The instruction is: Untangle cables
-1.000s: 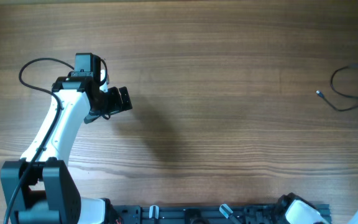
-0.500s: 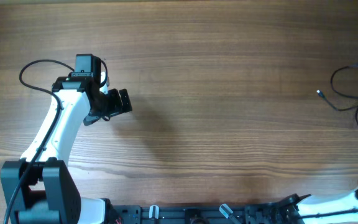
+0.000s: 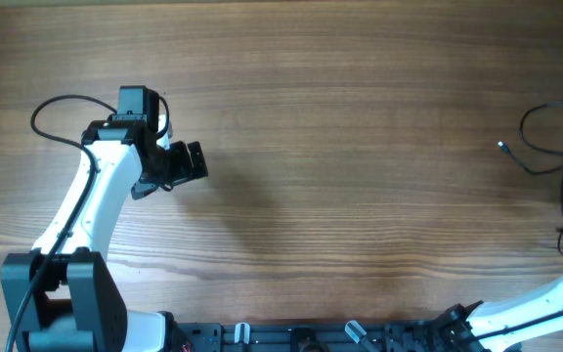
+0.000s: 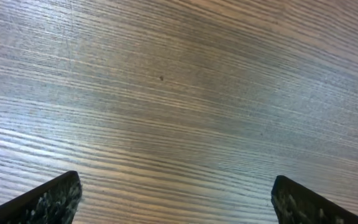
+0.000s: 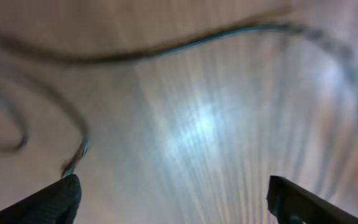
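Now right tool [image 5: 176,202] spread wide above cables [image 5: 191,45].

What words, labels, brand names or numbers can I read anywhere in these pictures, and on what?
None can be read in any view. The wooden table shows only grain; the left arm and the cables bear no legible marking; the right wrist view is blurred.

Jaws spread wide on both sides, above the table [image 3: 360,117].
The left gripper [image 4: 178,202] hovers over the table's left part; the right gripper [image 5: 176,202] hangs at its right edge.
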Controlling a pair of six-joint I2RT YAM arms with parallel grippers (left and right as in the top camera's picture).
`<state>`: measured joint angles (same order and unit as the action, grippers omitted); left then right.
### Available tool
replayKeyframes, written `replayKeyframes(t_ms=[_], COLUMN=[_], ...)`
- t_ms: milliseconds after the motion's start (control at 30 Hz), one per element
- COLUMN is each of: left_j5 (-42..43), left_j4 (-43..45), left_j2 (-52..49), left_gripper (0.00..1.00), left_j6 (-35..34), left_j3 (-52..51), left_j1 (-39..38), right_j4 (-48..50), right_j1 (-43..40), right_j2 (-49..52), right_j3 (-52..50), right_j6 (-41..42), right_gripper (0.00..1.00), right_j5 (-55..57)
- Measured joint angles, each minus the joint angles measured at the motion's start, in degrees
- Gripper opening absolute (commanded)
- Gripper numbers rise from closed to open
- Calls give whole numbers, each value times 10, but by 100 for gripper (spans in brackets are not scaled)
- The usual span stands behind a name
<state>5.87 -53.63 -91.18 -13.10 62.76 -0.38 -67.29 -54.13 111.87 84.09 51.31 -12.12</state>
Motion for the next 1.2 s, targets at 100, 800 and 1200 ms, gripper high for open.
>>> replayKeyframes(t_ms=[100, 800, 1200], left_j5=[0, 0, 0], left_j4=[0, 5, 5], left_j2=[0, 0, 0], left_gripper=[100, 100, 100], left_j6=[0, 0, 0], left_j3=[0, 0, 0], left_j1=[0, 0, 0], right_j4=[3, -31, 87], right_j1=[-14, -230, -114], right_j2=[0, -81, -393], right_j3=[0, 0, 2], right_j6=[52, 74, -3], right_gripper=[93, 87, 98], right_j5=[42, -141, -146])
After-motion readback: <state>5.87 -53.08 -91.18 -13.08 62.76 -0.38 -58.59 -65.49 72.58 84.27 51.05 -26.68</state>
